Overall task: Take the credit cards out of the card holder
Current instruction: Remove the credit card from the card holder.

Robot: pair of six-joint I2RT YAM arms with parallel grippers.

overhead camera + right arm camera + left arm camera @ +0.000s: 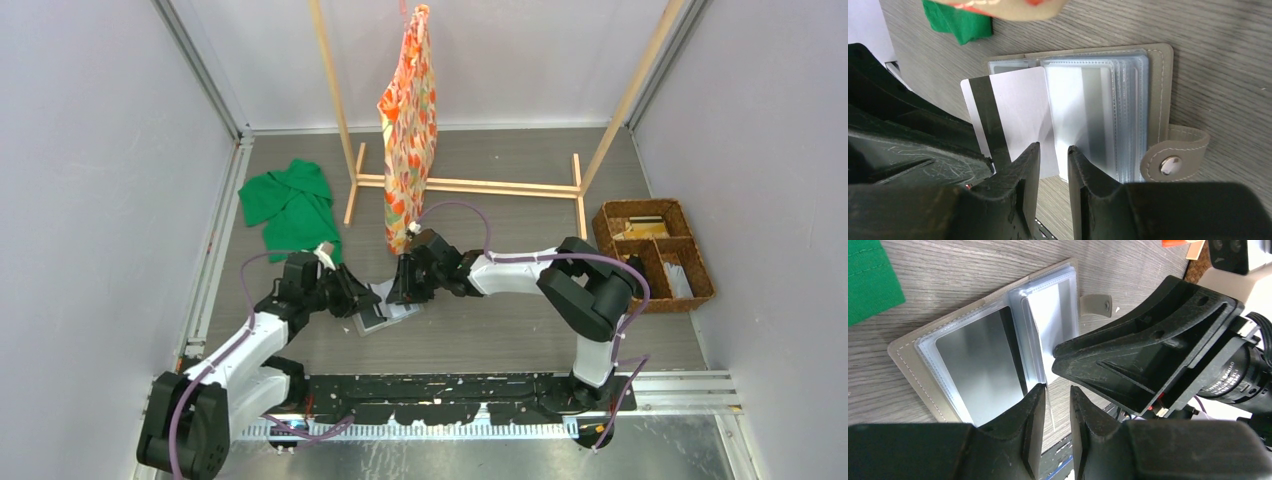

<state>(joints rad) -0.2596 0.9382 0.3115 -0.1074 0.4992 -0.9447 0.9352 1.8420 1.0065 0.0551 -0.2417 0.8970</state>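
**While flanked by both pincers, spread open mid-table**

While spread open on the grey wood-grain table (500, 335), sits at the centre of the top view: the flat grey rectangular folding card holder (385, 312) (910, 357) (1162, 85), translucent pocket pages (1128, 100) fanned up along the fold, snap tab (1175, 152) loose at 4 o'clock of the cover. Standing up from the pages on the 9 o'clock half, full face to the right wrist camera: a white plastic card with a dark stripe (1020, 107). At 9 o'clock of the holder, the left pincer (352, 298) (1056, 390): black fingers (1033, 410) narrowed to a slit and closing on a thin pale edge, seemingly the card seen edge-on. At 2 o'clock, the right pincer (405, 290) (1054, 149): fingers (1028, 167) likewise nearly together, tips at the pocket pages and the card's near corner; cannot tell whether gripping anything. Around the holder: crumpled green cloth (292, 205) at 11 o'clock, pale wooden rack (470, 185) with hanging orange floral cloth (410, 120) at 12 o'clock, brown wicker basket (640, 204) well apart at 3 o'clock.
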